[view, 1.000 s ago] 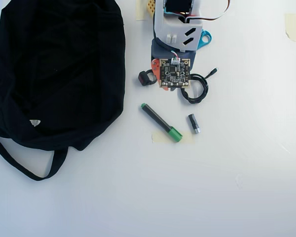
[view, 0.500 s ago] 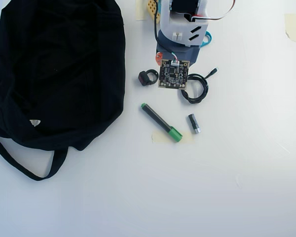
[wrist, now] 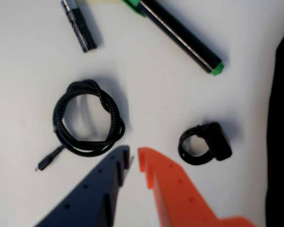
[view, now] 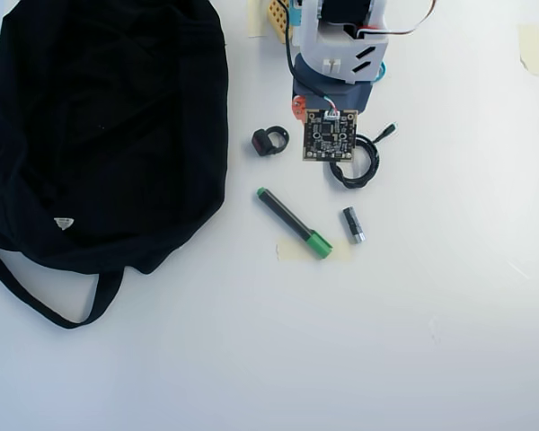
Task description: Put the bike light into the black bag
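The bike light [view: 269, 141], a small black block with a rubber loop, lies on the white table between the black bag [view: 99, 135] and my arm [view: 337, 54]. In the wrist view the bike light [wrist: 206, 144] sits up and to the right of my gripper [wrist: 134, 158]. The dark blue and orange fingertips are almost together with nothing between them, clear of the light. The black bag [wrist: 281, 132] only shows as a dark strip at the right edge there. From overhead the fingertips are hidden under the wrist camera board [view: 331, 135].
A coiled black cable [view: 355, 162] lies just right of the wrist. A green-capped marker [view: 292, 223] and a small grey-black cylinder [view: 353, 224] lie nearer the front. The bag's strap [view: 45, 310] loops out at lower left. Tape pieces sit along the far edge.
The wrist has shifted slightly right, away from the bike light. The orange finger has drawn in under the wrist. The objects have not moved.
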Available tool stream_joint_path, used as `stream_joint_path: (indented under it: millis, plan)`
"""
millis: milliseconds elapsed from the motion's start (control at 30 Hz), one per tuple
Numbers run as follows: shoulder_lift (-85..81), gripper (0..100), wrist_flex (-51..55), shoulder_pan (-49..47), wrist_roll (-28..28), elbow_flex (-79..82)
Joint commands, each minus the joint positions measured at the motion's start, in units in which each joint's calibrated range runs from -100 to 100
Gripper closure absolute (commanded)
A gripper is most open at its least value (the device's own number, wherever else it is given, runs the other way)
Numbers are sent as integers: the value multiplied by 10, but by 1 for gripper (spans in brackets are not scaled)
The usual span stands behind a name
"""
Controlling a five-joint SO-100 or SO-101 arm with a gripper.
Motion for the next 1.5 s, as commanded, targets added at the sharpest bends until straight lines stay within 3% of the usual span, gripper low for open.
stream_joint_path:
  millis: [0, 600, 1067, 1467]
  plan:
    - [-18, 98, 13, -1, 18, -15]
    - [-8, 98, 9, 68, 164, 42]
    - [-6, 98, -29, 100, 207, 133]
    - [-6, 78, -92, 106, 207, 229]
